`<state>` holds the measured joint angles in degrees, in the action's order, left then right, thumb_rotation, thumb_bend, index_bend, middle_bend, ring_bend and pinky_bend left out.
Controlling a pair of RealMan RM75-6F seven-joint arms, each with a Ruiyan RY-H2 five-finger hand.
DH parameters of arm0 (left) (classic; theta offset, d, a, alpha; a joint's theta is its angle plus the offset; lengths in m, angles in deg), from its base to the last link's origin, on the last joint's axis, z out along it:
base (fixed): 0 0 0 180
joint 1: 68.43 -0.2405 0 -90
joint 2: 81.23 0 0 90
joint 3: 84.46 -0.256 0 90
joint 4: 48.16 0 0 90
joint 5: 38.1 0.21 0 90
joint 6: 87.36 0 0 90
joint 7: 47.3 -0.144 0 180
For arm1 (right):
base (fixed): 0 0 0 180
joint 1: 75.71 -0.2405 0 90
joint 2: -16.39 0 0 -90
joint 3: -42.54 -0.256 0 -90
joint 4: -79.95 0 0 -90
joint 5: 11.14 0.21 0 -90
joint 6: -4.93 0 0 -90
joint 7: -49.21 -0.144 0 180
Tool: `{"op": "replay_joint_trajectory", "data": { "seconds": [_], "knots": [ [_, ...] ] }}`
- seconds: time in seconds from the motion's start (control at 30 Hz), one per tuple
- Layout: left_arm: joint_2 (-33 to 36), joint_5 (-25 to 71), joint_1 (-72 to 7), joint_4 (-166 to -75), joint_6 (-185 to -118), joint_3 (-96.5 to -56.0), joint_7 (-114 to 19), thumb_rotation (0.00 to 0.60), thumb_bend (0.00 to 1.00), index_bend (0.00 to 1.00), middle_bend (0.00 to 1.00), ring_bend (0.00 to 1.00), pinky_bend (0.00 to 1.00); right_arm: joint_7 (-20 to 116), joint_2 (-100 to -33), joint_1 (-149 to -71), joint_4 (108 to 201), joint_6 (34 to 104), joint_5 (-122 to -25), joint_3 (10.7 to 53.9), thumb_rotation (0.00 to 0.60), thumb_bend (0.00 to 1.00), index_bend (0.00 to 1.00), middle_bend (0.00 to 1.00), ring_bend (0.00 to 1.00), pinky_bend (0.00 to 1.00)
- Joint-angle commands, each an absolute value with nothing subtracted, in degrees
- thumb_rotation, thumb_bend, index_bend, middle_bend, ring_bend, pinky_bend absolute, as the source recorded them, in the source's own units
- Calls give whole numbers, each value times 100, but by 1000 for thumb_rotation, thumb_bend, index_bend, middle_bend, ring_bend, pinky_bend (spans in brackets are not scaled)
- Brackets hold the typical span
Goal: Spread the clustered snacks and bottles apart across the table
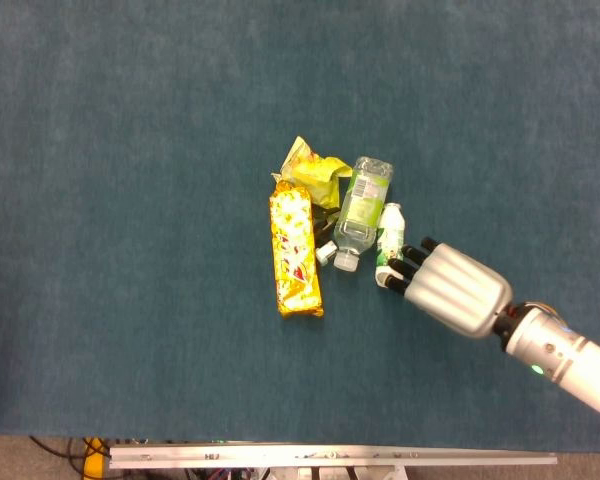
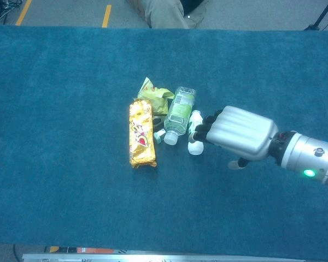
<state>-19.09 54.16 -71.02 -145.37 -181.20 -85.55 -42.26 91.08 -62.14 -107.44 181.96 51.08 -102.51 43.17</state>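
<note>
In the middle of the blue table lies a tight cluster. It holds a long yellow snack pack (image 1: 295, 255) (image 2: 141, 134), a crumpled yellow-green bag (image 1: 315, 175) (image 2: 154, 97), a clear bottle with a green label (image 1: 362, 205) (image 2: 179, 112) and a small white bottle (image 1: 390, 222) (image 2: 195, 120). My right hand (image 1: 450, 290) (image 2: 238, 134) comes in from the right, palm down. Its dark fingertips (image 1: 395, 272) lie over the lower end of the small white bottle, and its thumb (image 2: 238, 164) sticks out apart. The hand holds nothing. My left hand is not visible.
A small pale cap-like piece (image 1: 326, 252) lies between the long pack and the clear bottle's neck. A metal rail (image 1: 330, 458) runs along the near table edge. A seated person's legs (image 2: 169, 11) show beyond the far edge. Bare blue cloth (image 1: 130, 250) surrounds the cluster.
</note>
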Motion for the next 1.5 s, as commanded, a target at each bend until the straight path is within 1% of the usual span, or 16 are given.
{"op": "replay_joint_trajectory", "data": {
  "seconds": [0.03, 0.3, 0.97, 1.17, 1.33, 1.5],
  "knots": [
    [-1898, 5403, -7114, -14513, -18118, -8563, -4209, 600, 309, 254, 231, 55, 128, 9193, -6363, -10815, 18057, 5036, -10143, 4347, 600, 0, 262, 330, 285, 413],
    [-1893, 5361, -7135, -14438, -18126, -8548, -4122, 600, 309, 254, 231, 55, 128, 9263, -6640, -10948, 17815, 5021, -9997, 4348, 600, 0, 262, 332, 285, 413],
    [-1863, 5337, -7162, -14285, -18150, -8522, -3949, 600, 310, 254, 231, 55, 128, 9288, -6884, -11152, 17554, 5132, -9772, 4407, 600, 0, 262, 335, 285, 413],
    [-1850, 5355, -7176, -14239, -18162, -8534, -3853, 600, 310, 254, 231, 55, 128, 9303, -6620, -11025, 17697, 5335, -9756, 4596, 600, 0, 262, 335, 285, 413],
    [-1851, 5381, -7169, -14240, -18150, -8544, -3810, 600, 309, 254, 231, 55, 128, 9245, -6204, -10820, 17937, 5695, -9895, 4797, 600, 0, 262, 340, 284, 413],
    [-1850, 5388, -7169, -14231, -18154, -8543, -3771, 600, 309, 254, 231, 55, 128, 9138, -5882, -10691, 18166, 6079, -10021, 4770, 600, 0, 262, 342, 287, 413]
  ]
}}
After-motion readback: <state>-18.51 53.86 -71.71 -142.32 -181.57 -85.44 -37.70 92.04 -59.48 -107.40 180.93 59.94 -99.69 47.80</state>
